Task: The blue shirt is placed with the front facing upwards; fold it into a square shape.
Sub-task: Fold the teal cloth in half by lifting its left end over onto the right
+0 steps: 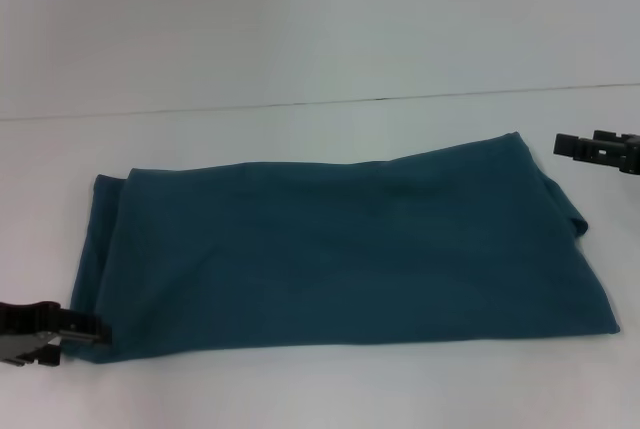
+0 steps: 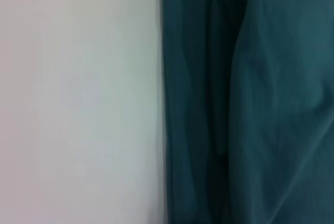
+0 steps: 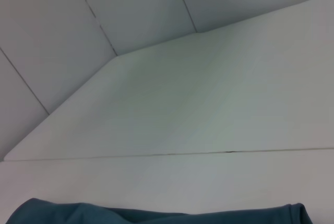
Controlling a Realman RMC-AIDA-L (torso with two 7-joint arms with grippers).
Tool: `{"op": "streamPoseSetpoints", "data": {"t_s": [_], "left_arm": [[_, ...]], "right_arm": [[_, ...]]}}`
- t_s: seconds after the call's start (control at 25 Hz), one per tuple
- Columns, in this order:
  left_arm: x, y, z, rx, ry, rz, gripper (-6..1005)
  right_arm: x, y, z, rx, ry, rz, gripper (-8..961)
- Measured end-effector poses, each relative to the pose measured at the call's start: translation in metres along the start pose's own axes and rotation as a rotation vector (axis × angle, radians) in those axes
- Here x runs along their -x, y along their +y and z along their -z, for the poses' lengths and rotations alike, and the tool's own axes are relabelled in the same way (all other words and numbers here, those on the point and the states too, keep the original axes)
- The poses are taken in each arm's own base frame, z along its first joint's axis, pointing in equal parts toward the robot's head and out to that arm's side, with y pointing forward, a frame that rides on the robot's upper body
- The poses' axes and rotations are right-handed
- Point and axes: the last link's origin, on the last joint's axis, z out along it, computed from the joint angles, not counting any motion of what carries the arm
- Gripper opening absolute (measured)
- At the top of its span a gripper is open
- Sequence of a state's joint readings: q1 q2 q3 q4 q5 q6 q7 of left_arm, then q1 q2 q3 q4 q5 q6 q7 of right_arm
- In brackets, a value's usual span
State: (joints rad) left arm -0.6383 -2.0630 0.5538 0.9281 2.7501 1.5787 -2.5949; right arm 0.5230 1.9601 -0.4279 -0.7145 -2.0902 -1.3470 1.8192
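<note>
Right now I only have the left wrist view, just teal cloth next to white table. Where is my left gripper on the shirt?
Observer: The head view shows the left gripper at the near left corner of the blue shirt, low at table level.
Operator: Is the shirt still spread flat?
Observer: No, it lies as a long folded band across the table, no lettering showing, not yet a square.
Operator: And the right arm?
Observer: The right gripper hovers off the shirt's far right corner, clear of the cloth.
Operator: What does its camera see?
Observer: Mostly bare table, with only an edge of the shirt at the frame's border.
</note>
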Motion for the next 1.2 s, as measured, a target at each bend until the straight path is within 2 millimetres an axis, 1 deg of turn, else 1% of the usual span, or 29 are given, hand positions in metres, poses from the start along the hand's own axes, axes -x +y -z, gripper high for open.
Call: {"op": "streamPoseSetpoints", "data": {"t_s": [0.28,0.68,1.2], "left_arm": [[0.0,-0.002,0.001,-0.022,-0.017,-0.001,829],[-0.003,0.009,-0.004,-0.026,-0.062,-0.043,828],[-0.005,0.011,-0.005,-0.03,-0.066,-0.052,827]], "right_arm": [[0.001,-0.001,0.001,0.0,-0.007,-0.001,931],[0.001,-0.002,0.003,-0.004,-0.007,-0.002,931],[0.0,-0.002,0.004,-0.004,-0.009,-0.008,930]]}}
